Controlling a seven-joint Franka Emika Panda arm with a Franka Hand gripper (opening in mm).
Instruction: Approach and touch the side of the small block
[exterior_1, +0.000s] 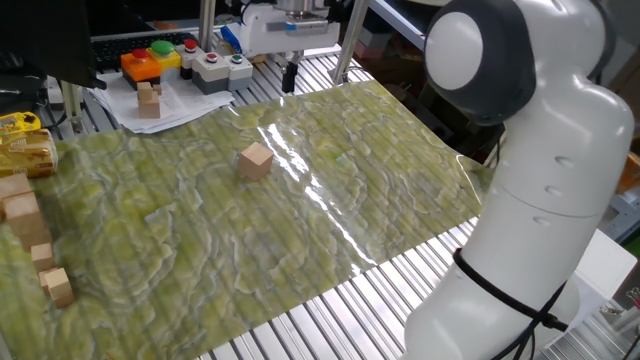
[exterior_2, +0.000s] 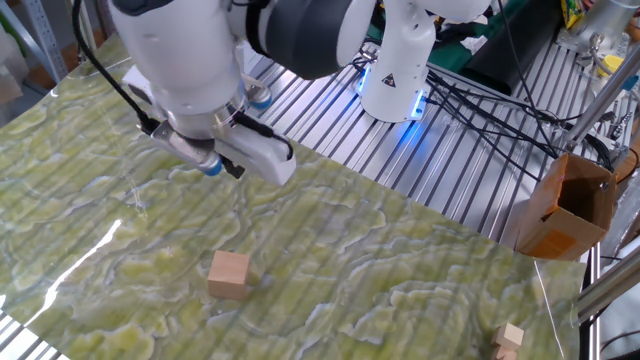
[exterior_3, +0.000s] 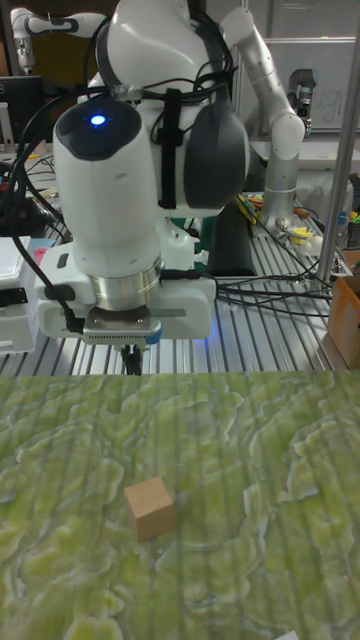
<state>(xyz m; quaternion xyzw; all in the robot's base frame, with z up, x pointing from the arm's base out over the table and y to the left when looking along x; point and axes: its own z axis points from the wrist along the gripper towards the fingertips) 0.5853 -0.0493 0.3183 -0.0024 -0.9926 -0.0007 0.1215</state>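
In the tall fixed view the small block (exterior_3: 150, 508) sits nearest the camera, flat on the green-yellow patterned mat (exterior_3: 250, 480) that covers the table, one corner turned toward the lens. Nothing touches it; bare mat lies on every side.

Beyond it, over the far edge of the mat, hangs the claw (exterior_3: 132, 362). Its dark fingers point straight down and look pressed together into one narrow tip, with no gap visible between them and nothing held. The tip is above the mat, well apart from the block. Above the fingers is the white hand housing and the wide grey wrist ring, and higher up the arm's white joint shows a small blue light.

From one fixed view the robot's big white body (exterior_1: 540, 190) fills the near right. The small block (exterior_1: 256, 160) lies in the middle of the mat (exterior_1: 330, 230), just beside a bright streak of glare. At the near left edge a row of pale wooden blocks (exterior_1: 30, 235) runs along the mat border. Farther off, two small stacked cubes (exterior_1: 148, 100) stand on a sheet of paper, with a box of coloured buttons (exterior_1: 185, 60) behind them. The claw (exterior_1: 290, 78) hangs at the far edge of the mat.

In the other fixed view the small block (exterior_2: 229, 274) is near the bottom, the claw (exterior_2: 222, 168) farther back, straight behind it, and a brown cardboard box (exterior_2: 565, 205) stands on the metal table (exterior_2: 450, 200) at the right.
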